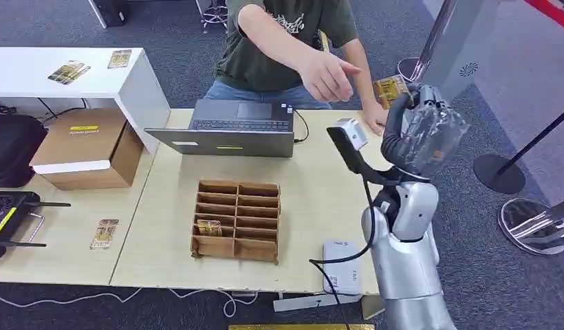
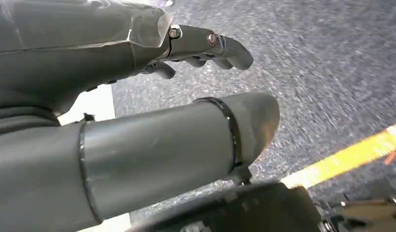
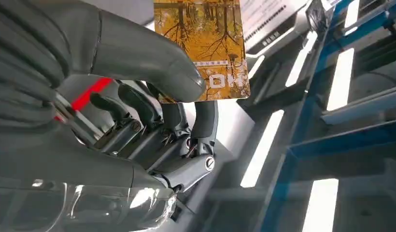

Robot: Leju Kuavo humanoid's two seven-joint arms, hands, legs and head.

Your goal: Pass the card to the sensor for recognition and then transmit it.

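My right hand (image 1: 420, 130) pinched the flat, glossy card (image 3: 203, 46) between thumb and fingers (image 3: 205, 116), its long axis pointing away beyond them; a person's hand (image 1: 329, 74) hovered near. My left hand (image 2: 138, 121) hung open, holding nothing.

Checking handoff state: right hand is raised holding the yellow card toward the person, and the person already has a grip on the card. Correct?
Not quite. The right hand does hold the card raised toward the person, but the person's hand is short of it, not gripping it. The head view shows the gap; in the right wrist view the card is touched by the robot's fingers alone.
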